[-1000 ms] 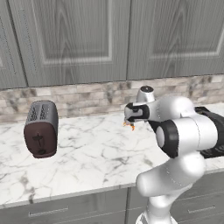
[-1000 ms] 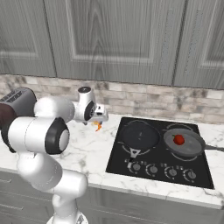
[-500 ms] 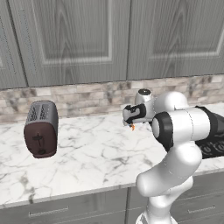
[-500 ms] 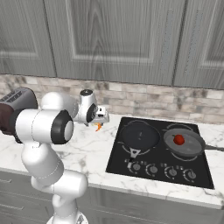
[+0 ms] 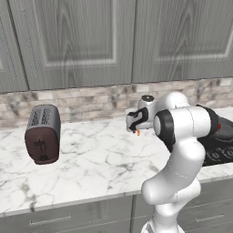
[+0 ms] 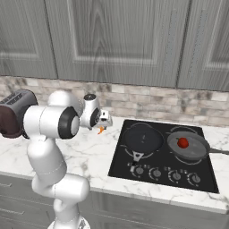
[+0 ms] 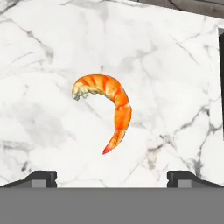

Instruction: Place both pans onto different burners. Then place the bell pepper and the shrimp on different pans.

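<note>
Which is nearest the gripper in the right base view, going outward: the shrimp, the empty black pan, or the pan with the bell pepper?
1. Shrimp, on the counter just under the open gripper.
2. Black pan, cooktop's left side.
3. Grey pan holding the bell pepper, farthest right.

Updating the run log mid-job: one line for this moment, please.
gripper: open above shrimp | shrimp: on counter | bell pepper: in grey pan | black pan: empty
</note>
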